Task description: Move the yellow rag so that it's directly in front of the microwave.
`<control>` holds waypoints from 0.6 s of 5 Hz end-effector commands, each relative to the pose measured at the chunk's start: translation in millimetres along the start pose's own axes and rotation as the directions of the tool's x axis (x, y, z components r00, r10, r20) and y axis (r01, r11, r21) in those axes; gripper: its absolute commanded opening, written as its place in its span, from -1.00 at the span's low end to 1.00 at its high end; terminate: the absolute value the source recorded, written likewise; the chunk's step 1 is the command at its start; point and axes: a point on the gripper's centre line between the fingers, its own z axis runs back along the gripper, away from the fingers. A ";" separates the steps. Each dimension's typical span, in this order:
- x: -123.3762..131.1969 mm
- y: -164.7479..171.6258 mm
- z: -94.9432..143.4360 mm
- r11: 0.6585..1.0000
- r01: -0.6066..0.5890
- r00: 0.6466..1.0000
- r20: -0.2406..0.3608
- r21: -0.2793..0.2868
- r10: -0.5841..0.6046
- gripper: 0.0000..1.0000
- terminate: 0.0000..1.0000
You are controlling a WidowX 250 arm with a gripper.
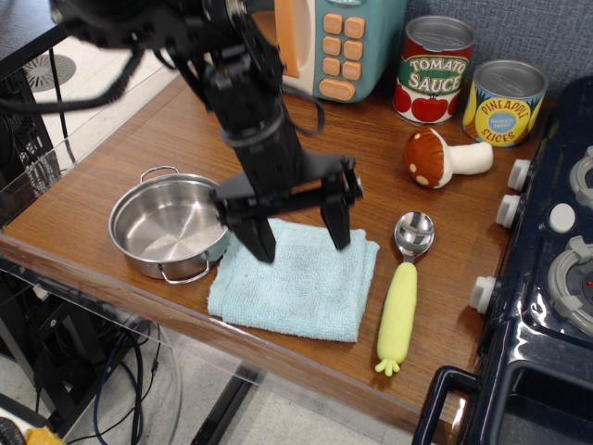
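So the rag [295, 290] is lying flat near the front edge of the bench [120, 167], well away from the microwave [338, 42], which sits at the back. The gripper [298, 239] is right over the rag's far half with its jaws spread wide apart, not clamped on anything. A pot [170, 225] is just beside the rag on one side, a spoon [403, 292] on the other. Mushroom [443, 158] and two cans [468, 85] sit further back.

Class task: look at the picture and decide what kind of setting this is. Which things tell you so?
Probably a play-kitchen tabletop set up for robot trials: a toy microwave, a dark-blue toy stove and a plush mushroom share it with a robot gripper.
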 end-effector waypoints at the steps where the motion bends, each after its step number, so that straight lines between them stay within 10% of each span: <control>1: -14.6 9.1 -22.3 0.993 0.080 0.997 0.002 0.088 -0.080 1.00 -1.00; 3: -8.0 22.6 -26.4 0.986 0.058 0.996 0.053 0.155 -0.067 1.00 -1.00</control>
